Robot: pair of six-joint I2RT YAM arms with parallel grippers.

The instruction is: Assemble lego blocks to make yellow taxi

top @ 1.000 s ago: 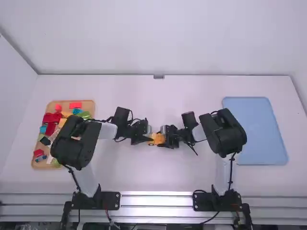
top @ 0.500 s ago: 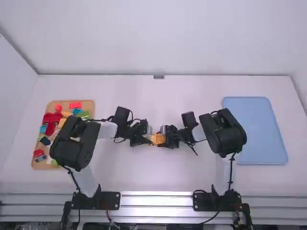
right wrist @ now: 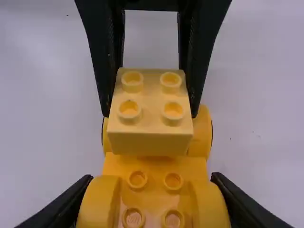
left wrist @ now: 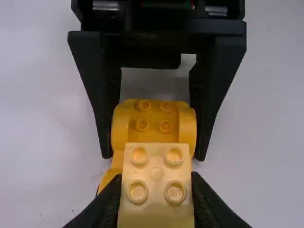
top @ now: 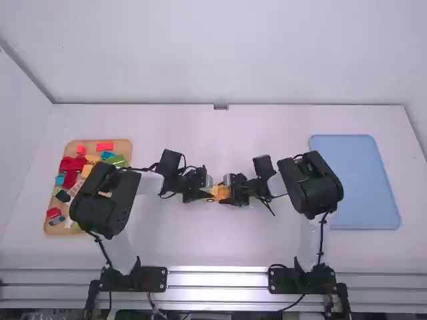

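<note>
- The left gripper (top: 207, 194) is holding a pale yellow block (left wrist: 156, 175) by two opposite sides; its jaws are standing apart by the block's width, one against each side.
- The right gripper (top: 231, 193) is grasping a deeper yellow car base (right wrist: 155, 192) by the rounded raised sides at one end; its jaws are staying apart by the base's width, closed firmly on it.
- The pale yellow block is showing its four studs upward and lying over the other end of the car base, between the rounded parts there. Whether it is seated on the studs beneath, I cannot tell.
- Four studs are showing on the car base, between the rounded sides that the right gripper is pinching.
- Both pieces are sitting around the middle of the desk (top: 220, 243), about midway between its left and right edges and well in from its near edge; whether the base is touching the desk, I cannot tell.
- A wooden tray (top: 126, 149) is lying by the desk's left edge, carrying mixed bricks, with a red brick (top: 105, 146) near its far edge and a green brick (top: 117, 161) toward its right edge.
- A blue tray (top: 355, 183) is lying by the desk's right edge.
</note>
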